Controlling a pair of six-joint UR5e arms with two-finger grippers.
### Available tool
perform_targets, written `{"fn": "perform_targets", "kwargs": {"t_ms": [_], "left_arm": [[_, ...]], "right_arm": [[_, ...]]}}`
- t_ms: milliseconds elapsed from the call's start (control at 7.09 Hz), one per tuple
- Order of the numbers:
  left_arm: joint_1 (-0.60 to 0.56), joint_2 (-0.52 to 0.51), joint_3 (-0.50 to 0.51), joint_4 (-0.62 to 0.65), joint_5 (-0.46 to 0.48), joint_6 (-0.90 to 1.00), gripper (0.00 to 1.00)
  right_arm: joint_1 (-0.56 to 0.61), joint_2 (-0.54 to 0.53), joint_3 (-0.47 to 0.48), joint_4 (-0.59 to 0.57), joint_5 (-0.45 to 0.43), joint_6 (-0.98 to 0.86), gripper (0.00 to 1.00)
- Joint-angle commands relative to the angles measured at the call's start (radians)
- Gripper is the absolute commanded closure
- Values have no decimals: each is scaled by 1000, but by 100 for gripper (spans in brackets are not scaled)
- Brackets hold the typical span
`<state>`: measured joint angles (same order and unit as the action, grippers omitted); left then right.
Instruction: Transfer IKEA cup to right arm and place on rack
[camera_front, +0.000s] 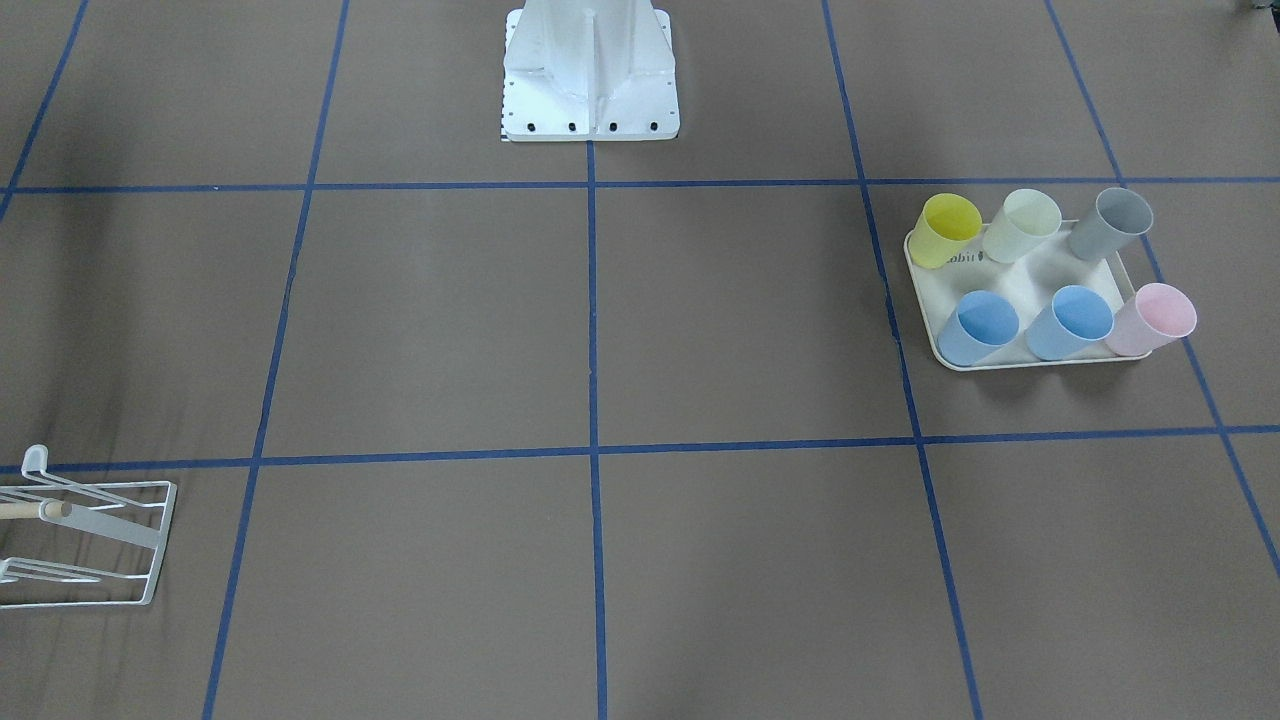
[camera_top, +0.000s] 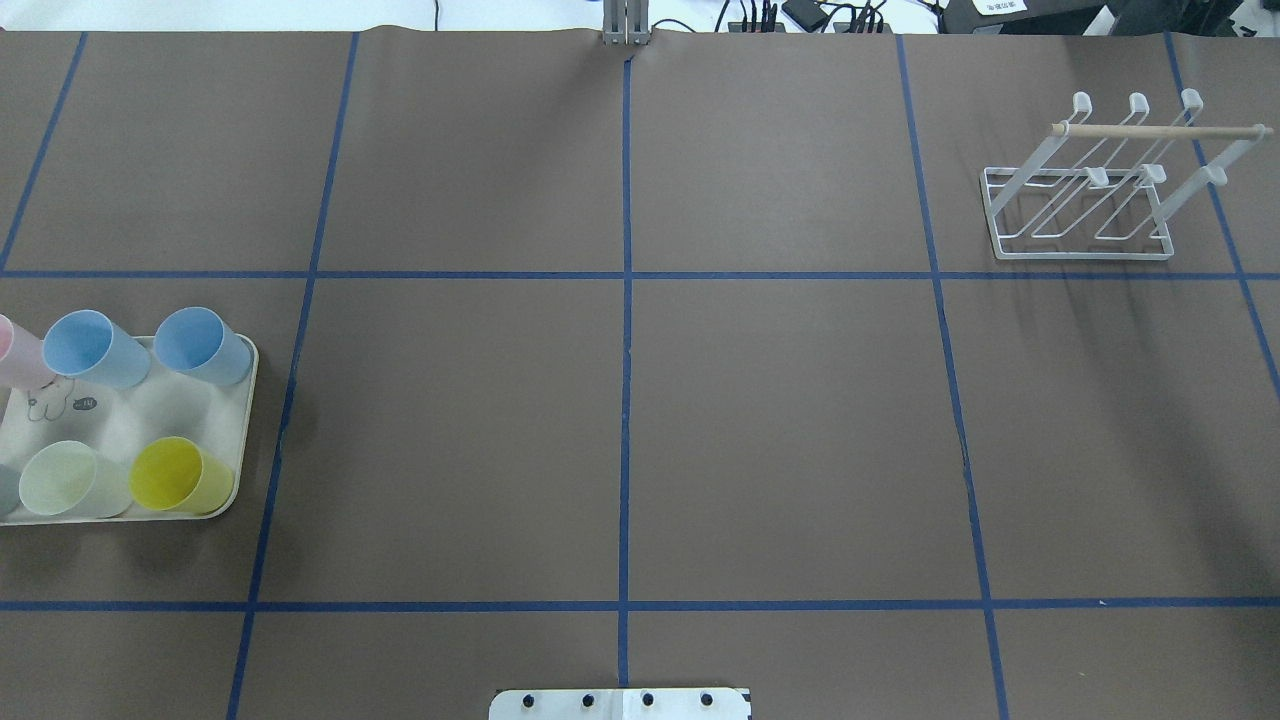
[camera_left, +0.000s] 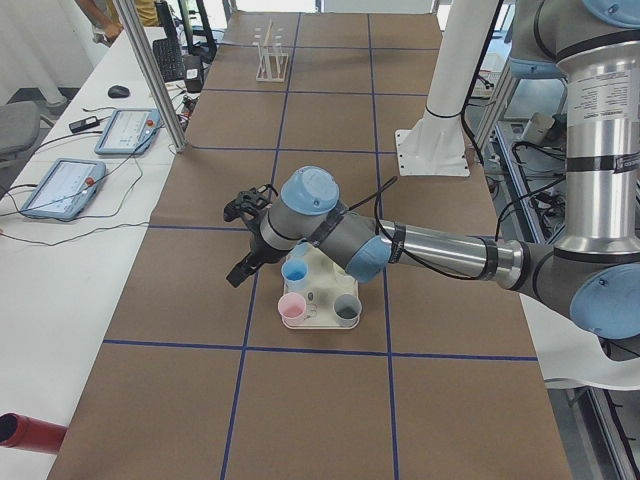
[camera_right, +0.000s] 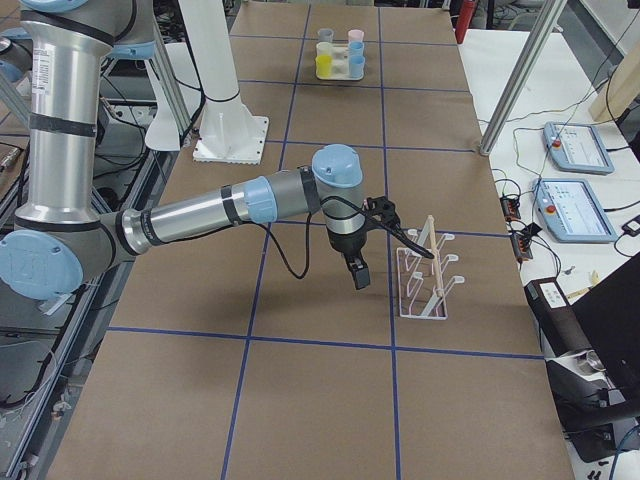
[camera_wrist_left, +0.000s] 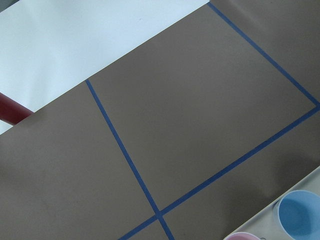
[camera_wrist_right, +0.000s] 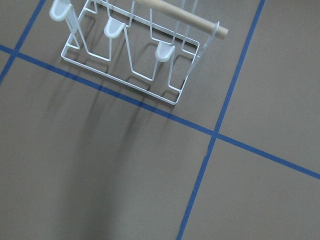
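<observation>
Several pastel IKEA cups stand upright on a cream tray (camera_top: 130, 415): yellow (camera_top: 180, 475), pale green (camera_top: 70, 478), two blue (camera_top: 200, 345) and pink (camera_top: 15, 350); the front-facing view adds a grey one (camera_front: 1110, 222). My left gripper (camera_left: 240, 272) hovers just beside the tray, over the table. It shows only in the left side view, so I cannot tell if it is open or shut. The white wire rack (camera_top: 1080, 256) with its wooden rod (camera_top: 1160, 130) holds no cup. The right arm (camera_right: 230, 210) holds my right gripper (camera_right: 357, 273) close beside the rack (camera_right: 425, 285); its state cannot be told.
The robot's white base plate (camera_front: 590, 90) sits at mid-table on the robot's edge. Blue tape lines grid the brown table. Tablets (camera_left: 125, 130) and cables lie on the white side bench. A red cylinder (camera_left: 30, 432) lies off the table's near end.
</observation>
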<state>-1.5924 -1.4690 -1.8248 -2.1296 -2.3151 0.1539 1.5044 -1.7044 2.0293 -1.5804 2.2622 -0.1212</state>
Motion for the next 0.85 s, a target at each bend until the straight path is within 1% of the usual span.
{"fn": "perform_targets", "kwargs": {"t_ms": [0,141,282,423,564,705], "left_arm": [[67,6,45,-99,0,4,0],[101,7,92,-137,0,-3,0],[124,7,160,-218,8,-49,0],[178,9,239,-346,28,-154,0],[236,7,327,-494,89,-253,0],[309,9,379,-572,148,-302,0]], "right_arm": [[-75,8,5,127,23,21,1],[-107,-3,5,152,90,88,1],[-151,-1,12,175,121,186,1],[-205,-1,11,241,122,286,1],[-249,-1,12,302,117,370,1],[-259,-1,12,315,120,386,1]]}}
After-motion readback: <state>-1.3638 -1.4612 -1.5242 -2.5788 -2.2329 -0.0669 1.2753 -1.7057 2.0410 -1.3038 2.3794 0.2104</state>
